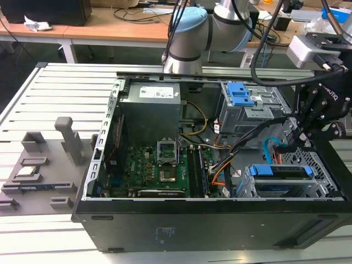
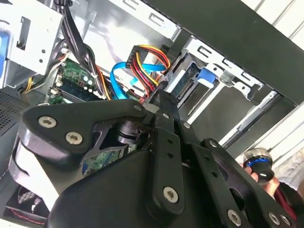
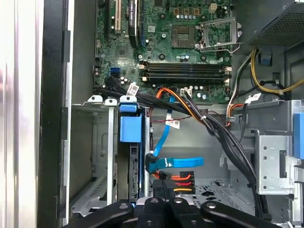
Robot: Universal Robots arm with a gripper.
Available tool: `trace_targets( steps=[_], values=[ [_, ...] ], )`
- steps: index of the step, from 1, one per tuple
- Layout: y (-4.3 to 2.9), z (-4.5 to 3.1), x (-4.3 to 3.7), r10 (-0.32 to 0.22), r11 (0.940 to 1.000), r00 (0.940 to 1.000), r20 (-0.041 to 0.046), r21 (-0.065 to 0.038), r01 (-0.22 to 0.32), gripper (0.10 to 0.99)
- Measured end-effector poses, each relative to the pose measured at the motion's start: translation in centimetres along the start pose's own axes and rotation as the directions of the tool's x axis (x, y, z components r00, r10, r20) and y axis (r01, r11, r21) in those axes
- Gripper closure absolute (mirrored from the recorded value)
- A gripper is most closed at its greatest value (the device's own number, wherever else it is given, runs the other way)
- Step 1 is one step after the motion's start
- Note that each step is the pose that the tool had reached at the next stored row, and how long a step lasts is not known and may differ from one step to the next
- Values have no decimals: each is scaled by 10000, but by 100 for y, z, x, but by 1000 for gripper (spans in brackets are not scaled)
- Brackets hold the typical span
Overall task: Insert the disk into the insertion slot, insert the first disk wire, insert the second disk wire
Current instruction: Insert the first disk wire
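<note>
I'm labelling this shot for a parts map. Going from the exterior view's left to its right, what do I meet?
Grey fixture → motherboard → grey cage with blue latches → gripper, shut on a disk wire. The disk overlaps cage and gripper, so it is left out.

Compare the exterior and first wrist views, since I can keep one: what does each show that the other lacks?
Exterior view: the robot arm and the grey parts tray beside the case. First wrist view: the blue cable's plug end and the red-and-yellow-wired plug by the disk. Both: the circuit board and the disk in its cage.
</note>
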State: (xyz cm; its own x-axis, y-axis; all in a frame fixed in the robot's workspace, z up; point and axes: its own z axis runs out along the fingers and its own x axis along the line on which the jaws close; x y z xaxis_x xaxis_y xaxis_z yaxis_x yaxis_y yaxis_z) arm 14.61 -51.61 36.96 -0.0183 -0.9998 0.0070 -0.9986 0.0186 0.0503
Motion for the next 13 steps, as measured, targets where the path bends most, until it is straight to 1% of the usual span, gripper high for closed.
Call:
trace_targets(
  steps=[5,6,8,10,11,13],
  values=[
    [-1,2,0,-1,10000,10000,1,-1,1,973],
    [-1,3,0,-1,10000,10000,1,-1,1,851],
    [-1,12,-1,-1,10000,10000,4,0,1,725],
    [-2,42,-3,1,10000,10000,-39,0,-1,725],
    [-4,70,-5,3,10000,10000,-75,1,-3,725],
    [-6,114,-10,4,10000,9999,-108,2,-4,725]
  ],
)
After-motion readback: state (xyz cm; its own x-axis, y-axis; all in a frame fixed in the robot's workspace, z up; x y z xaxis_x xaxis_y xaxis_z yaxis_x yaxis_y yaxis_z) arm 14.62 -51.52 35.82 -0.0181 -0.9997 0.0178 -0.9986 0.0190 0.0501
